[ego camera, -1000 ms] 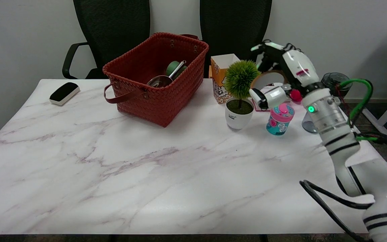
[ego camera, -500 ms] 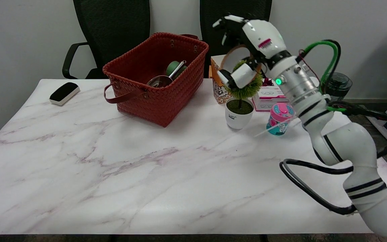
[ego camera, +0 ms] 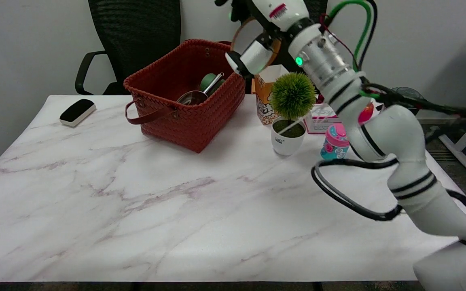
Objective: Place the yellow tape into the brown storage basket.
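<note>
My right hand is raised at the top of the head view, above and just right of the far right corner of the brown storage basket. It holds the yellow tape, a thin tan ring, between its thumb and fingers. Part of the ring is hidden by the hand. The woven basket stands at the back of the table with a metal ladle and a green item inside it.
A small potted plant, a popcorn box, a white carton and a pink-lidded cup crowd the table under my forearm. A black eraser lies at the far left. Two black chairs stand behind the table.
My right hand has carried the tape up and to the left, from just right of the potted plant to above the basket's right corner. The arm has swung in over the plant and the cup.
</note>
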`<state>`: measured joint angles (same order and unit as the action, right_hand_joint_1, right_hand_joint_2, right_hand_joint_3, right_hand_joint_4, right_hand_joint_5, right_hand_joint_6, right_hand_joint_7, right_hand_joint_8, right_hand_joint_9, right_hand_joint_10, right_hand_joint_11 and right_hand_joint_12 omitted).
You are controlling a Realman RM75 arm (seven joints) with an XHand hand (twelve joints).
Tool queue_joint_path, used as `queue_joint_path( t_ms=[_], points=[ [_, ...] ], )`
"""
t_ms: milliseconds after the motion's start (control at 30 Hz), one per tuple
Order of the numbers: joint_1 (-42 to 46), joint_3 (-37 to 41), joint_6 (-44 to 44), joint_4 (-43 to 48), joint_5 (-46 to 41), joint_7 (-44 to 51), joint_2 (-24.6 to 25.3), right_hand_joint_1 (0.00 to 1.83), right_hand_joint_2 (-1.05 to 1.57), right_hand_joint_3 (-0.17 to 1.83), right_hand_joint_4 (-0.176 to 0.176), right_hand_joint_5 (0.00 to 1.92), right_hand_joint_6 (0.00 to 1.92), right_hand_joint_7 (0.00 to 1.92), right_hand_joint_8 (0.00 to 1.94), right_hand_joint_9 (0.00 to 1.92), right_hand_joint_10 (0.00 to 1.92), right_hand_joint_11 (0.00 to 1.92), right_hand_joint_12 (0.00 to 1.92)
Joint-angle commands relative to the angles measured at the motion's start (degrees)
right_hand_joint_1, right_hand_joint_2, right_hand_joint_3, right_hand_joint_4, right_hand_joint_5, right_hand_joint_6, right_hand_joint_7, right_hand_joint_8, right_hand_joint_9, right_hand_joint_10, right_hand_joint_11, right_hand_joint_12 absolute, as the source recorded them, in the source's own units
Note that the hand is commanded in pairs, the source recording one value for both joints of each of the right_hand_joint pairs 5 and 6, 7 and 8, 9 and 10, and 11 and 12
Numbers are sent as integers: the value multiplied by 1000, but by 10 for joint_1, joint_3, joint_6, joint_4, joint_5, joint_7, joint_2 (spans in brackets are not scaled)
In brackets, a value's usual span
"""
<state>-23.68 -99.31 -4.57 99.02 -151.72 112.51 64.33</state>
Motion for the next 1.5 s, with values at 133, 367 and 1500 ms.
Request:
queue_joint_path(
  t_ms=[133, 367, 1500],
  points=[
    [-356, -209, -9, -370, 14, -44, 111, 1234, -29, 1592, 0, 643, 643, 949, 949, 929, 929, 1920, 1920],
    [-427, -206, -76, -584, 32, -40, 192, 1235, -29, 1603, 0, 652, 652, 957, 957, 935, 935, 1920, 1920],
    [-429, -192, -76, -732, 96, -37, 247, 1237, -24, 1638, 0, 701, 701, 985, 985, 956, 956, 1920, 1920]
  ],
)
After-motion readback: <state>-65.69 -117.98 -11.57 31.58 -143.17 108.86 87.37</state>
